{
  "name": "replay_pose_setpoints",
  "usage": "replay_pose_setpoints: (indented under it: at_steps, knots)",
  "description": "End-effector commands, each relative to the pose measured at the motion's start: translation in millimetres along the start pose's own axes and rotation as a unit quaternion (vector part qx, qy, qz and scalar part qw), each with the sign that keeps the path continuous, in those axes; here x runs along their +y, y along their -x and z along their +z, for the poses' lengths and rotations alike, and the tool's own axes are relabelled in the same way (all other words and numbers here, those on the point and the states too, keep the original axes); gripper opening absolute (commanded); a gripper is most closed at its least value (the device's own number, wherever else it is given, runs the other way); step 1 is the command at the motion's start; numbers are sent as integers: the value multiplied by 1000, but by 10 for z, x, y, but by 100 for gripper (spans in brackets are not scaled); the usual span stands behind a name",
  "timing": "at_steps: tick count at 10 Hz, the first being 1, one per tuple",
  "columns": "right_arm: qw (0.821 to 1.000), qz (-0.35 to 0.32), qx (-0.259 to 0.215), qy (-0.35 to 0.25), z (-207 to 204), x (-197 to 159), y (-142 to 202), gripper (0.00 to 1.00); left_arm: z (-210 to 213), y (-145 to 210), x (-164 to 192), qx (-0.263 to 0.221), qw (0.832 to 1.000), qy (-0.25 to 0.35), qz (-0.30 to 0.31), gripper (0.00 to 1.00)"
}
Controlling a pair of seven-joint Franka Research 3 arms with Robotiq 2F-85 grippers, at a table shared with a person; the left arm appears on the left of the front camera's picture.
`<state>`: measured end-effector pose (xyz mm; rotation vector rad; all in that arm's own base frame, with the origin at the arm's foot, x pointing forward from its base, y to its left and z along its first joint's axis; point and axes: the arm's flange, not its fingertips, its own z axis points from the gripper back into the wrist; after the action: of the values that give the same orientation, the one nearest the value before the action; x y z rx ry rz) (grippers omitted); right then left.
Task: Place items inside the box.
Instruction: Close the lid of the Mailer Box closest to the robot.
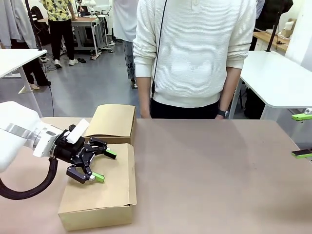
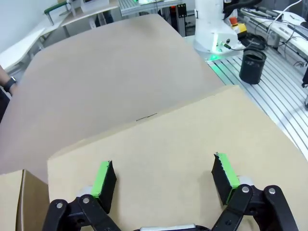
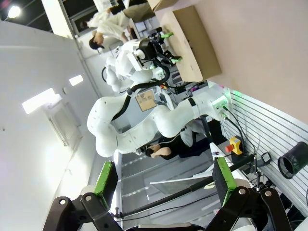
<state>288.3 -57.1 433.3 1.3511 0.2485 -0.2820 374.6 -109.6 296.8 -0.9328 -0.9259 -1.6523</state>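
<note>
The left tool hangs over the cardboard box at the near left of the table, its jaws spread and nothing between them. In the left wrist view the same tool shows both green pads apart, just above the box's flat brown top. The right tool is likewise released and empty; in the front view its green tips sit at the right edge of the table, well apart from the box.

The box appears closed: the near flap lies flat across the top, while a second box stands behind it. None of the items to be packed can be seen on the table, so whether they are already inside cannot be told.

Judgement: the step in hand concerns the lid, not the carrying of an item. If packing is done, the lid can stay shut; if not, the near flap must be lifted first, which needs a pad edge under its free rim.

A person in a white sweater stands at the far side, hands off the table. Nothing lies between either tool and the box. The second box is the only obstruction near the left tool.
</note>
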Motion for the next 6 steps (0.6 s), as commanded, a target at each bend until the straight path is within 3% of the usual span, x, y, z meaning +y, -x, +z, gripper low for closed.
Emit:
replay_pose_setpoints:
  at_steps: [1,4,6]
  knots:
    - [1000,0,2,-6,-2,35,12,100,-212,-220,-1492,14,1000,-11,-2,100]
    - [1000,0,2,-6,-2,35,12,100,132,-506,-1453,-39,998,-38,-7,100]
    - [1000,0,2,-6,-2,35,12,100,676,-819,-1455,-98,993,-42,48,100]
